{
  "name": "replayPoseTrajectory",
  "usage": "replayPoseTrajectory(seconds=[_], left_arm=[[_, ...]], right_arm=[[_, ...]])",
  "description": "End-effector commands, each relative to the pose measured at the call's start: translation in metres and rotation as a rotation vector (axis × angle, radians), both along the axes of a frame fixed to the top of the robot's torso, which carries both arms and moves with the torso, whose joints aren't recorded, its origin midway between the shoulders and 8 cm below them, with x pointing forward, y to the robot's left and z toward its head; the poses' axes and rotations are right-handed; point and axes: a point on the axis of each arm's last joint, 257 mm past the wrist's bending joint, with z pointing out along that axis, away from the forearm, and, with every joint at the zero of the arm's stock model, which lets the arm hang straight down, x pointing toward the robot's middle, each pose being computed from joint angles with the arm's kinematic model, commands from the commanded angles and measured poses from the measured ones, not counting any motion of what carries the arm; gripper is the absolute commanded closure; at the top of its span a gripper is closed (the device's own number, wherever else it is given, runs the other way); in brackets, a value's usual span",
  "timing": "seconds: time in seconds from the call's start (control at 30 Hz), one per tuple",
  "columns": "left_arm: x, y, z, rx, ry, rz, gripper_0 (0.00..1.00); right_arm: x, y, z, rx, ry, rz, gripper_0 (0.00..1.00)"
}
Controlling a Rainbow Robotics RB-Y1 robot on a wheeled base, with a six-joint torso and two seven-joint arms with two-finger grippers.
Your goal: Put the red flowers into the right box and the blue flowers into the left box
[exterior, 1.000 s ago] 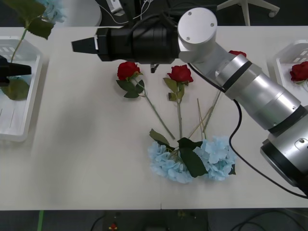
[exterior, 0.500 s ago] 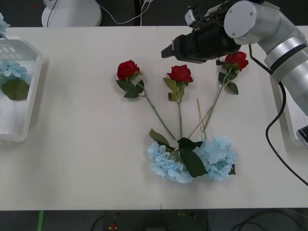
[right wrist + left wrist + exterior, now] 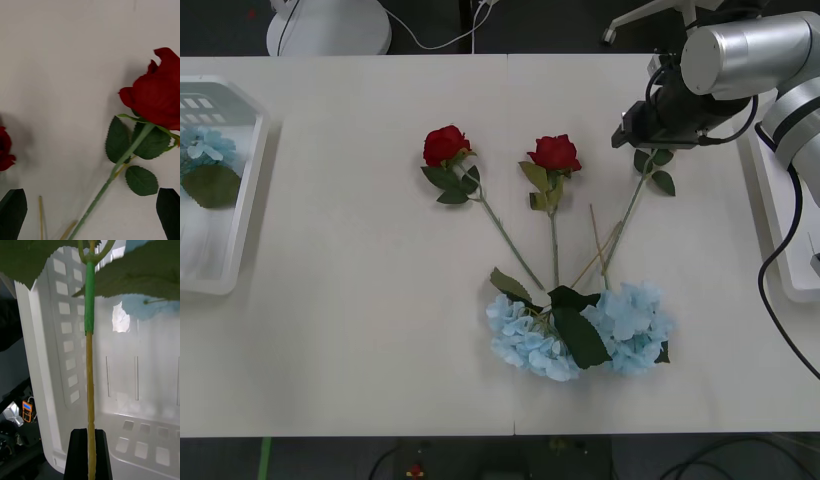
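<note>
- Right gripper (image 3: 90, 213) hovering over the far right of the table (image 3: 360, 300), black fingers (image 3: 13, 212) spread wide and holding nothing, the third red rose (image 3: 157, 93) lying just below (its bloom hidden under the arm in the front view).
- Two more red roses (image 3: 446, 144) lying on the table to that gripper's left, stems running down to a pair of blue flowers (image 3: 580, 325) near the front edge.
- Left gripper (image 3: 89, 453) clamped on the thin stem (image 3: 90, 382) of a blue flower, held above the left box (image 3: 56, 371).
- Another blue flower (image 3: 202, 150) resting in the left box (big leaf beside it).
- Right box (image 3: 778, 235) at the right edge, partly covered by the arm.
</note>
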Motion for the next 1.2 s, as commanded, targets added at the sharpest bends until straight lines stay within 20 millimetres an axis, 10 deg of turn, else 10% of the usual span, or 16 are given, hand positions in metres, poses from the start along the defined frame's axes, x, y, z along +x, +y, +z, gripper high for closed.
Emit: replayPoseTrajectory(seconds=[0.03,0.17,0.27,0.4,0.7,1.2], left_arm=[[-0.005,0.026,0.005,0.058,0.006,0.08,1.0],[-0.004,0.023,-0.006,0.069,0.023,0.079,1.0],[-0.004,0.019,-0.01,0.071,0.035,0.066,0.4],[0.003,0.009,-0.01,0.058,0.035,0.014,0.04],[0.034,-0.049,0.03,-0.044,-0.047,-0.195,0.0],[0.01,-0.208,0.075,-0.498,-0.093,-0.24,0.0]], right_arm=[[0.02,-0.019,0.036,-0.067,-0.067,-0.042,0.0],[0.02,-0.027,0.022,-0.136,-0.058,-0.056,0.0],[0.02,-0.024,0.007,-0.14,-0.047,-0.07,0.0],[0.019,-0.021,-0.007,-0.113,-0.033,-0.096,0.0],[0.025,0.001,-0.015,-0.068,-0.059,-0.095,0.0],[0.027,0.024,-0.031,-0.004,-0.064,-0.102,0.0]])
